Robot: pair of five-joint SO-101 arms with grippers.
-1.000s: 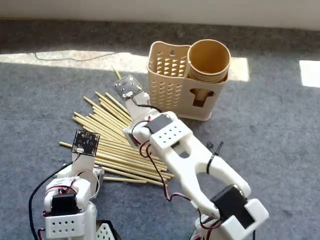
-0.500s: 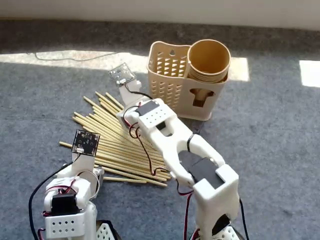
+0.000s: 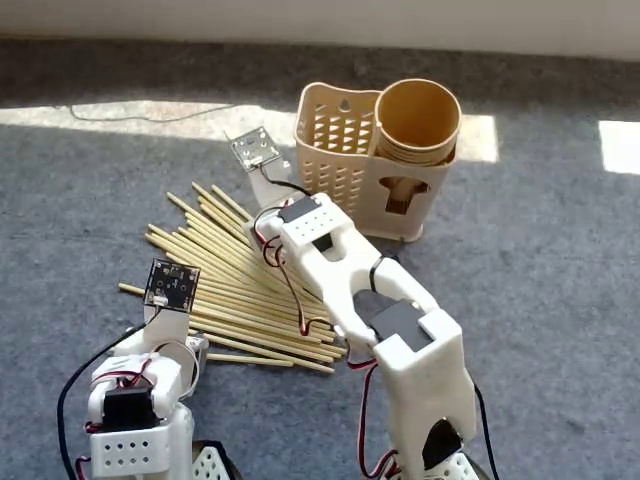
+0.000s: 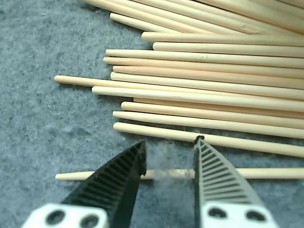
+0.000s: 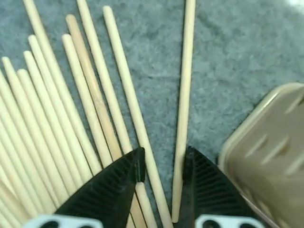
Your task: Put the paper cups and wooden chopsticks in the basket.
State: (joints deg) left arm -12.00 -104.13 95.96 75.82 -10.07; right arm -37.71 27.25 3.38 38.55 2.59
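Underfoot is a grey carpet (image 3: pixel 560 260) with a short, fuzzy pile, the fibres plain up close (image 4: pixel 42 128). A band of sunlight (image 3: pixel 100 128) lies across it, narrowest at its left end. Beyond the band the carpet falls into shadow, darker than anywhere else, and past that shadow runs a pale strip (image 3: pixel 300 18) along the far edge — wall or skirting, I cannot tell which. A thin dark cable (image 3: pixel 160 119) trails loosely across the band. In line with the band, well off to its right, a second sunlit patch (image 3: pixel 620 147) sits at the edge of the carpet. On the near side of the band the grey is evenly lit — soft and flat.
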